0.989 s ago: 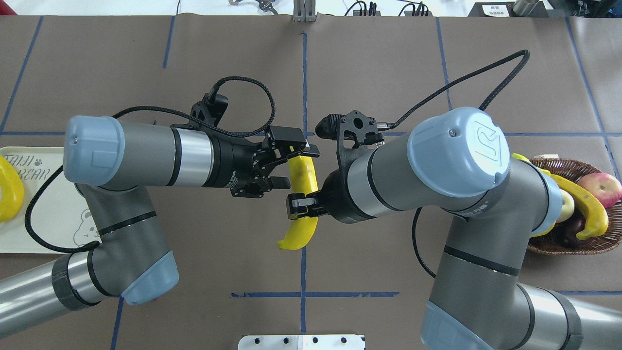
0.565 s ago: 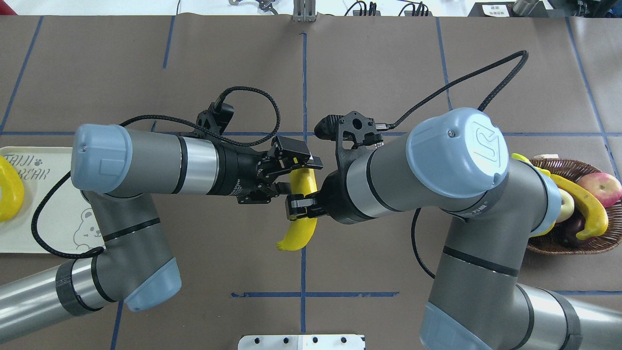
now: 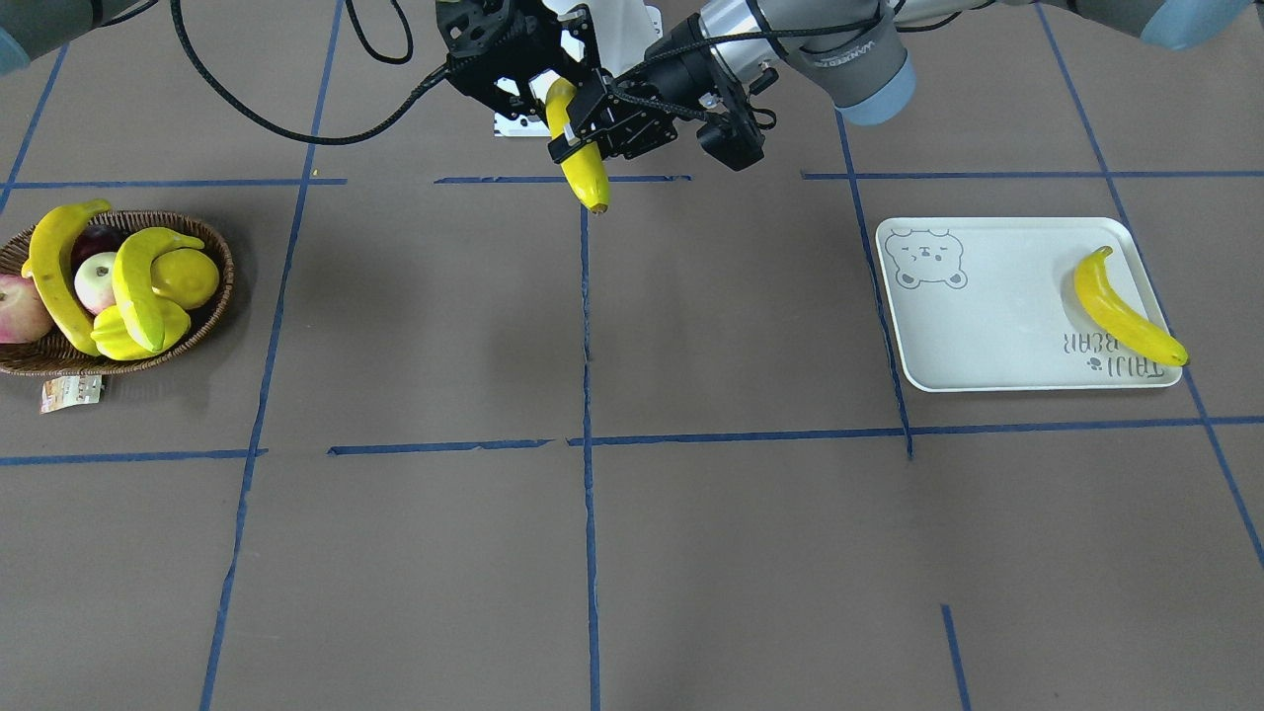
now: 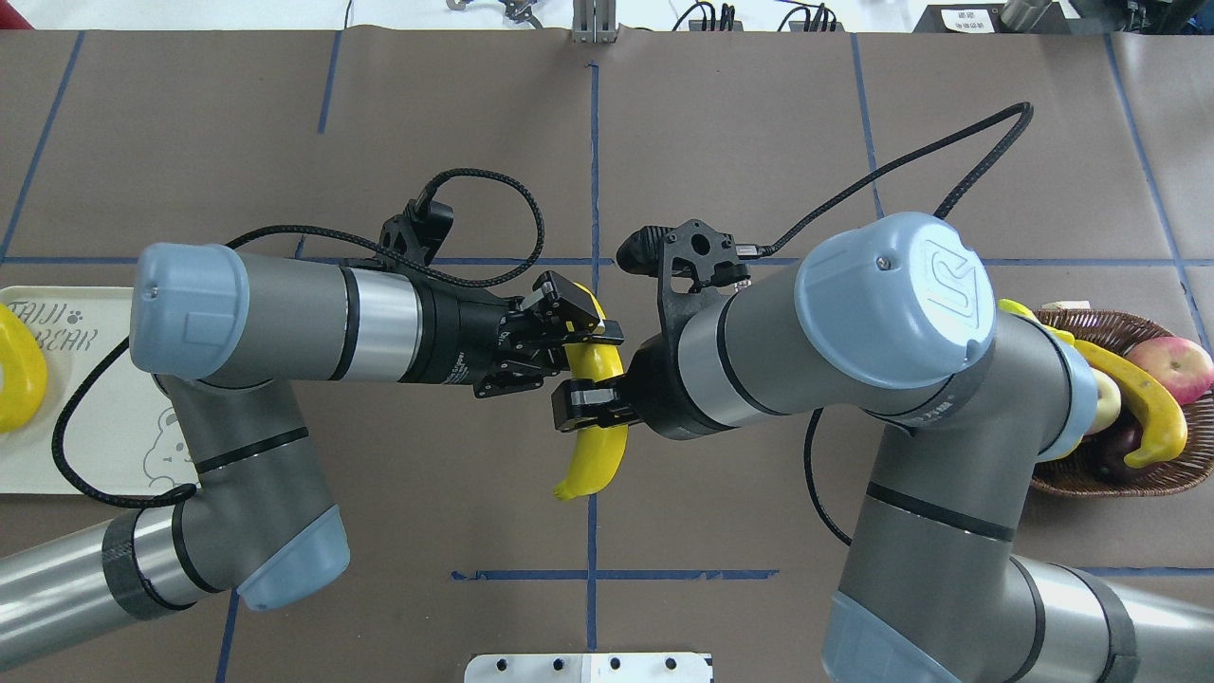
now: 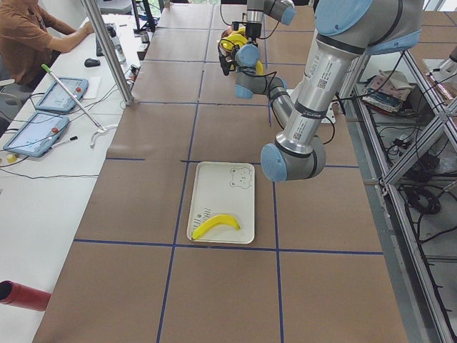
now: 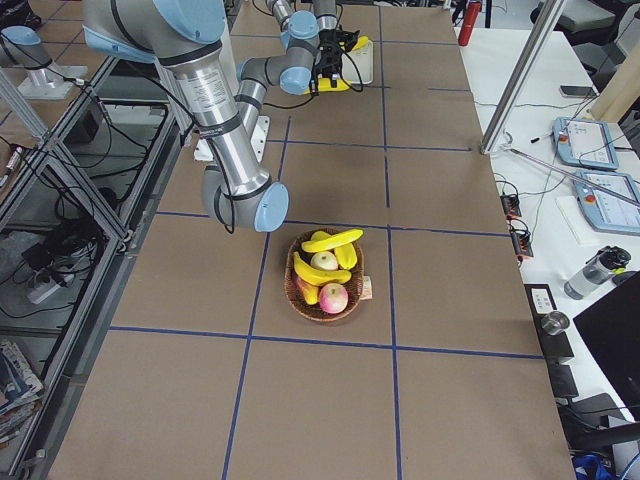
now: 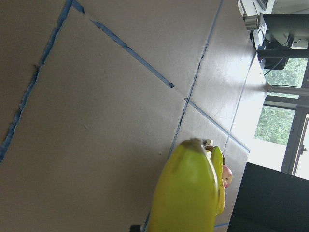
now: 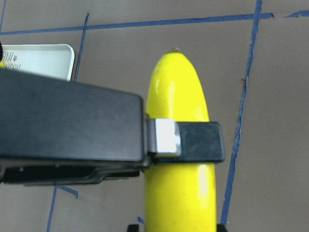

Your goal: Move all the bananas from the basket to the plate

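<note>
Left fingers (image 4: 602,332) clenched on banana (image 4: 597,451) upper end; right fingers (image 4: 580,405) clamp its middle.

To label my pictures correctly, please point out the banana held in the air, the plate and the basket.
held banana (image 4: 597,457), overhead view, its free lower half.
plate (image 3: 997,296), front-facing view, bare middle.
basket (image 3: 39,363), front-facing view, woven near wall.
</note>
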`<control>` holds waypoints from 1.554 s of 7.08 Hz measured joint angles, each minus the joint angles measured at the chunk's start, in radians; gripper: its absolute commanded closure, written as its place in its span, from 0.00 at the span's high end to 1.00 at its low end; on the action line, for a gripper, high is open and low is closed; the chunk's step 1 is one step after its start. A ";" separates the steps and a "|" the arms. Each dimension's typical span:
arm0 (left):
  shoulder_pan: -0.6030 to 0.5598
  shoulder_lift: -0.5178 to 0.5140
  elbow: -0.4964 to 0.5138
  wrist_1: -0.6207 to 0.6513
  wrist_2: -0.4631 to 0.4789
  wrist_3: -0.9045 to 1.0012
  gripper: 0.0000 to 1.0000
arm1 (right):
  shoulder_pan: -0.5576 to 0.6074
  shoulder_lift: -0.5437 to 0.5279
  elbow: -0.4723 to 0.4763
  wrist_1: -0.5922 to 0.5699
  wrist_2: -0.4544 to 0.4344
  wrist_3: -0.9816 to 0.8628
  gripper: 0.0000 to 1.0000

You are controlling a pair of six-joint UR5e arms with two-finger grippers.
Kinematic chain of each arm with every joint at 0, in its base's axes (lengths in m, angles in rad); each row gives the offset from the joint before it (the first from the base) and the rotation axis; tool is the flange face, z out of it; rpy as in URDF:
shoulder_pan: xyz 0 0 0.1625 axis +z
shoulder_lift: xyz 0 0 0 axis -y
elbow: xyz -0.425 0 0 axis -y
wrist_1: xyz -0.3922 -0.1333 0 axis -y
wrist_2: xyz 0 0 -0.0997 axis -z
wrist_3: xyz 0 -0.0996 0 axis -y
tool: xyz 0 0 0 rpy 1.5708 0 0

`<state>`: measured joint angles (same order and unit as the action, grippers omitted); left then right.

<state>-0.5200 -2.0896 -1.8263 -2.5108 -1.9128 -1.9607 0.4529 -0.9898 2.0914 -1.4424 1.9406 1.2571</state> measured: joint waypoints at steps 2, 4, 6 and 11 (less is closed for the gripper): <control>-0.003 0.004 0.004 0.004 0.000 0.004 0.00 | 0.003 -0.012 0.031 0.000 0.005 0.011 1.00; -0.030 0.016 0.020 0.036 -0.004 0.019 0.00 | 0.011 -0.046 0.089 -0.007 0.007 0.013 1.00; -0.116 0.051 0.004 0.255 -0.081 0.140 0.00 | 0.046 -0.124 0.160 -0.028 0.007 0.013 1.00; -0.299 0.435 -0.056 0.460 -0.139 0.569 0.00 | 0.219 -0.417 0.236 -0.101 0.013 -0.106 1.00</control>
<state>-0.8192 -1.6546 -1.8821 -2.0506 -2.0519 -1.3921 0.6723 -1.4063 2.3276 -1.5432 1.9536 1.1508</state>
